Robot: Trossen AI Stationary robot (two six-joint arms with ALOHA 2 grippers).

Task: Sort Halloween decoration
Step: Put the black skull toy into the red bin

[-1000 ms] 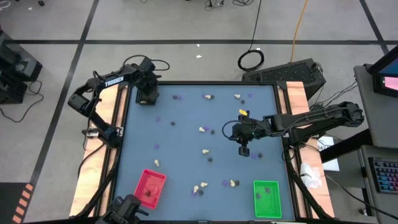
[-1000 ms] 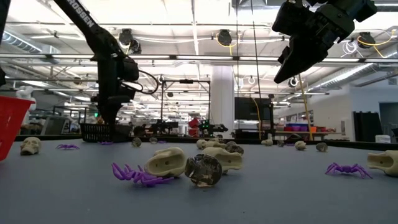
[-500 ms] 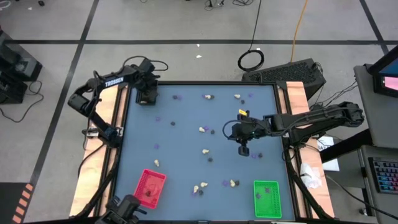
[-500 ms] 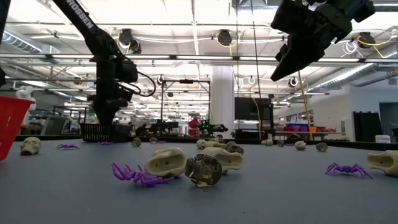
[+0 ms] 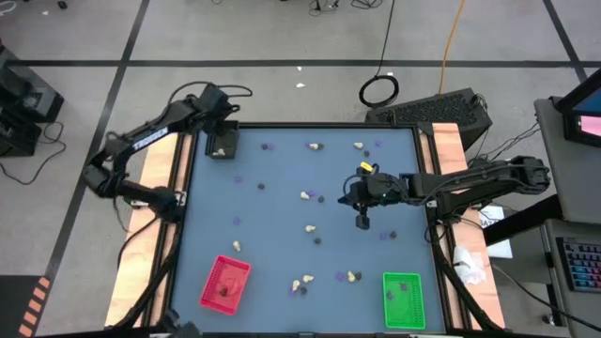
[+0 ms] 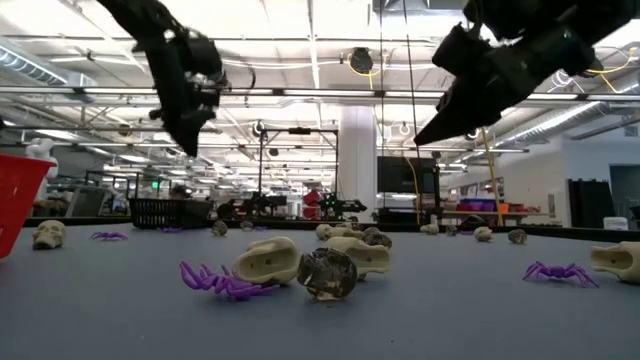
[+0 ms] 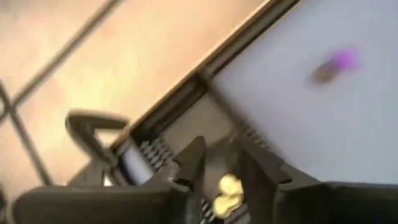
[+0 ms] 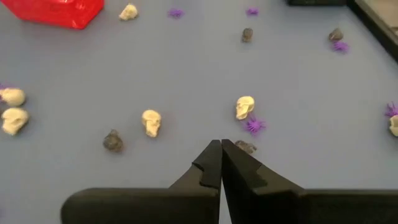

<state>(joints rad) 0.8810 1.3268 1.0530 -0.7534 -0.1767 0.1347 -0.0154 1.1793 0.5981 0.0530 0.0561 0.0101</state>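
Trinkets [image 5: 310, 228] scatter over the table [image 5: 282, 197] seen from above; the left gripper [image 5: 222, 141] is over the black tray [image 5: 223, 150] at eleven o'clock, the right gripper [image 5: 362, 222] near centre. Left wrist: fingers [image 7: 194, 163] narrowly apart above cream lumps [image 7: 227, 190]. Right wrist: fingers [image 8: 211, 163] pressed together, empty

trays [image 5: 225, 284]: 3 (red, green, black) | robot arms [image 5: 470, 178]: 2
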